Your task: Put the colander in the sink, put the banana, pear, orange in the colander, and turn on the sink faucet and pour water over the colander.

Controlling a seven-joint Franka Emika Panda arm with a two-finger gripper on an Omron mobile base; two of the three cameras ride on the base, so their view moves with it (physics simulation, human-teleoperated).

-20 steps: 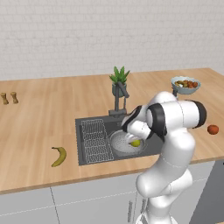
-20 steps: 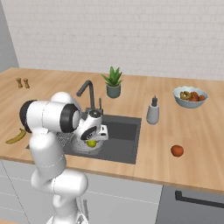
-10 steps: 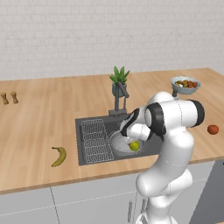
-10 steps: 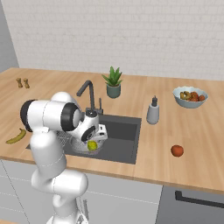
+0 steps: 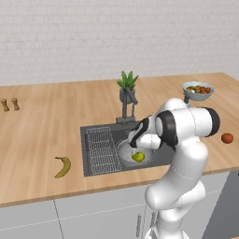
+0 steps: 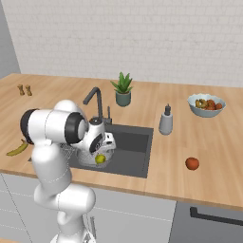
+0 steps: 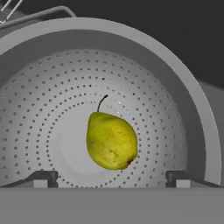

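Colander: seated in the sink beside the wire rack, pear loose at its centre, bare mesh all round. Tool: fingers spread wide, holding nothing, poised just above the pear; arm bent down over the basin. Banana and orange lie on the tabletop, well apart.

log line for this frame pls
gripper: open over colander | pear: in colander, in sink | banana, orange: on counter
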